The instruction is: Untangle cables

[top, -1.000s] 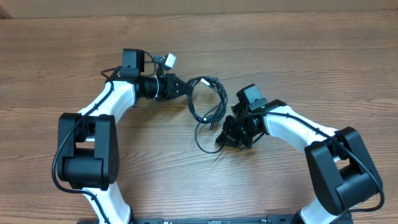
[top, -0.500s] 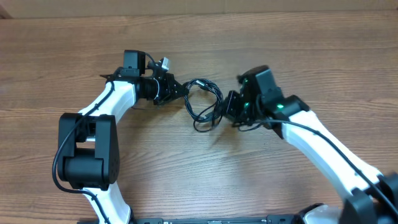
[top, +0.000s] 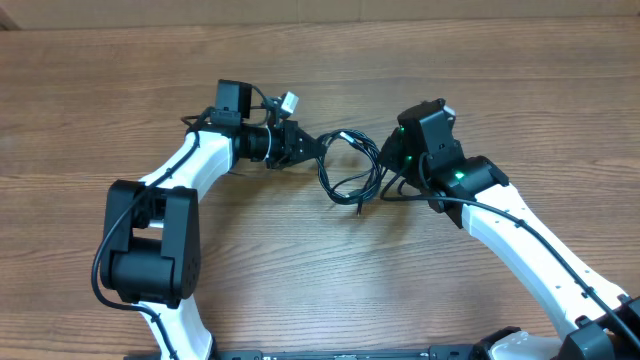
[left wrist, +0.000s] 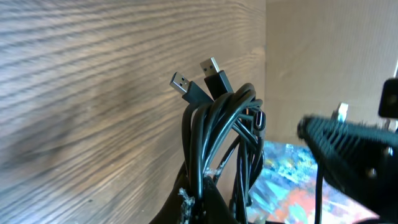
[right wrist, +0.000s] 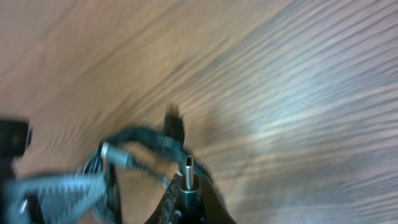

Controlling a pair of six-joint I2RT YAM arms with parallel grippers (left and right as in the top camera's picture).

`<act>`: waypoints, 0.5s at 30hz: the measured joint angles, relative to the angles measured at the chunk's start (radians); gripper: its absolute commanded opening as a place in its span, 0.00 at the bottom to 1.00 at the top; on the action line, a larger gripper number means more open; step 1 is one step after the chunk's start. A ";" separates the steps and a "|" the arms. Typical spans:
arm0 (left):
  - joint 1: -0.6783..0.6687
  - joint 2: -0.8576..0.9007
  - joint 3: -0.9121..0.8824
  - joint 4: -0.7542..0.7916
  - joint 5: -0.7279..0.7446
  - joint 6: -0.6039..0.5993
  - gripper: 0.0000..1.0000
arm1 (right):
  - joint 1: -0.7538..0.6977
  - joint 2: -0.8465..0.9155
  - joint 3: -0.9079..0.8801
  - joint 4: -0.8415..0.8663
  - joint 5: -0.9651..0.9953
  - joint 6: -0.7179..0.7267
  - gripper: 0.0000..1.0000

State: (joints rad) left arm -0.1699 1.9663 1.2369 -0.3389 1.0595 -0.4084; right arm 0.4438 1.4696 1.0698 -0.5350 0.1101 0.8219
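- The cables (top: pixel 350 168) form a small black bundle of loose loops strung between the two hands, above the middle of the wooden desk (top: pixel 300 280).
- From overhead, the bundle's long axis runs from one hand across to the other. The loops sag out to one side of that line, towards the arm bases.
- Whether the lowest loops touch the desk cannot be told.
- In the left wrist view, the cables (left wrist: pixel 217 130) run as a tight sheaf of several strands straight out from the fingertips, lengthwise along the hand's own line.
- Two plug ends (left wrist: pixel 185 85) with bare metal tips stand side by side at the far end of the sheaf, both pointing away from the hand.
- The left hand (top: pixel 303 146) is clenched on one end of the bundle. The strands are pinched between its fingers (left wrist: pixel 186 208) at the bottom of its own view.
- The right hand (top: pixel 385 172) is clenched on the opposite end of the bundle, facing the left hand with only the loops between them.
- The right wrist view is blurred. A short plug (right wrist: pixel 187 169) with a metal tip sticks straight out from between the right fingers (right wrist: pixel 166 210), pointing away from the hand.
- A curl of cable (right wrist: pixel 134 140) lies just beyond that plug and off to one side.
- In the left wrist view, a dark blurred part of the right arm (left wrist: pixel 348 149) shows beyond the bundle.
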 measured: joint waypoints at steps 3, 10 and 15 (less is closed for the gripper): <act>-0.014 0.000 0.000 0.005 0.006 0.000 0.04 | 0.000 0.000 0.000 0.026 0.053 0.009 0.04; -0.047 0.000 0.000 0.019 0.019 0.000 0.04 | 0.044 0.014 0.000 0.066 0.176 0.016 0.04; -0.053 0.000 0.000 0.022 0.033 0.000 0.04 | 0.156 0.051 0.000 0.071 0.381 0.016 0.04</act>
State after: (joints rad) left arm -0.2234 1.9663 1.2366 -0.3172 1.0927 -0.4088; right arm 0.5999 1.5208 1.0698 -0.4644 0.4915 0.8379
